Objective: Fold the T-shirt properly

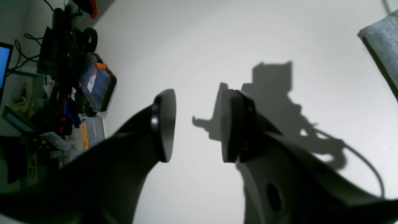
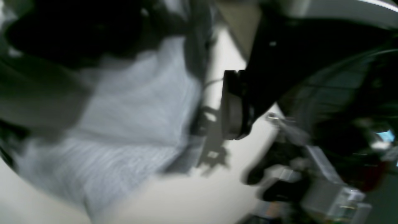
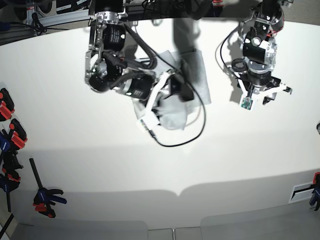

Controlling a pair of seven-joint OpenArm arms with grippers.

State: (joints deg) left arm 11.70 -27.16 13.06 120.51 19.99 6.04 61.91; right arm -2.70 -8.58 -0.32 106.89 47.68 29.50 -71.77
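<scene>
Right gripper (image 3: 167, 95) hovering over the bunched T-shirt (image 3: 192, 80) at the far middle of the table (image 3: 75, 150).
Its jaws are blurred; I cannot tell their state. Left gripper (image 1: 197, 124) is hanging partly open, empty, beside it. Next: regrasp an edge, fold flat.

T-shirt (image 3: 187, 82) on table (image 3: 100, 160) centre-back; clamps (image 3: 12, 150) apparently along left edge.

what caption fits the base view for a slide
Right arm's gripper works over the bunched grey T-shirt on the white table, while the left gripper hangs open over bare tabletop.
</scene>
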